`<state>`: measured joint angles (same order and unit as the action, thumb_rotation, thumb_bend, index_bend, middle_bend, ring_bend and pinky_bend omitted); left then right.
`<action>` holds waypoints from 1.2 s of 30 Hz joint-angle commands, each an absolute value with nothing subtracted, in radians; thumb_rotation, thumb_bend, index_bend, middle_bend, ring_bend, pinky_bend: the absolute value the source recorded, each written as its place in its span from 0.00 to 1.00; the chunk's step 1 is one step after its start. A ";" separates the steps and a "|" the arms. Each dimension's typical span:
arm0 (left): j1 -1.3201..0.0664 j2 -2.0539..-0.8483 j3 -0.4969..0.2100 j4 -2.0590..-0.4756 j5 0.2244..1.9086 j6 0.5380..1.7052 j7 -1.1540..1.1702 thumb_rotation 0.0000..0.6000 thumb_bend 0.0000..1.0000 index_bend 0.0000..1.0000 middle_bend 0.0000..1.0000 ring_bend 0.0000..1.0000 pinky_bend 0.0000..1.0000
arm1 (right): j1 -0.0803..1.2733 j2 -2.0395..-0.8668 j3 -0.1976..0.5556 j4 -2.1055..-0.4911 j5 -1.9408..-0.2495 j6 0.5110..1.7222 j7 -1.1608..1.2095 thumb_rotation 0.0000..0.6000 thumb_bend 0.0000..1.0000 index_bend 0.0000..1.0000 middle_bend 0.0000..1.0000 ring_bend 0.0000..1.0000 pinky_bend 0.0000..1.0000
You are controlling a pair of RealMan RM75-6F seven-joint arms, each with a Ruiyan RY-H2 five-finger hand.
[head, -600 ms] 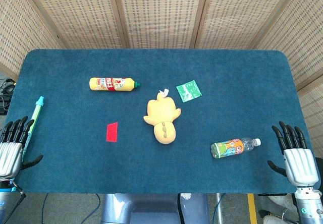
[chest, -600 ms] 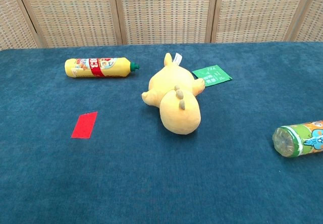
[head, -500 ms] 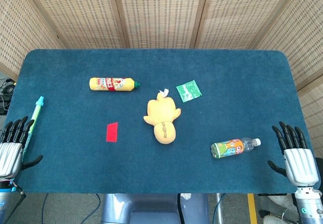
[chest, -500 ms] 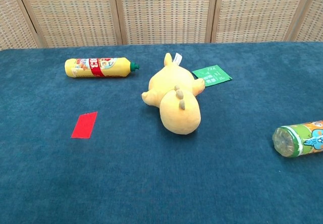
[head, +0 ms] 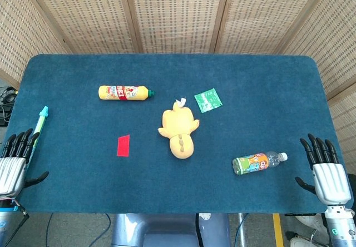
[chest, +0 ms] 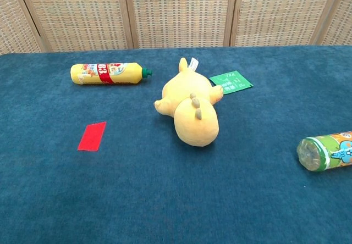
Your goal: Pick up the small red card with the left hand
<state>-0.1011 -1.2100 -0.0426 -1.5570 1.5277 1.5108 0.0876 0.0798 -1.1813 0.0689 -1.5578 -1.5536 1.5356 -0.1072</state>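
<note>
I see the red card (head: 123,145) lying flat on the table (head: 250,80), left of the plush toy (head: 179,131). My left hand (head: 13,163) waits well left of it, fingers spread and empty; my right hand (head: 325,172) likewise.

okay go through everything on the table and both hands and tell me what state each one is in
small red card: flat on the cloth, untouched.
left hand: open, at the table's left edge, holding nothing.
right hand: open, at the right edge, holding nothing.
yellow bottle: on its side, green cap on.
clear bottle: on its side, white cap on.
plush toy: lying flat.
green packet: lying flat.
teal pen: lying by the left hand.
</note>
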 commanded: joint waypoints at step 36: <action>-0.351 -1.459 -0.142 -1.538 1.366 1.183 0.350 1.00 0.31 0.00 0.00 0.00 0.00 | 0.084 -1.165 0.057 -1.571 -1.551 1.509 -0.081 1.00 0.00 0.00 0.00 0.00 0.00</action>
<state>-0.3167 -1.4240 -0.1298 -1.5541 1.3988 1.2285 0.3145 0.0833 -1.1655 0.0570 -1.5716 -1.5515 1.5098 -0.0821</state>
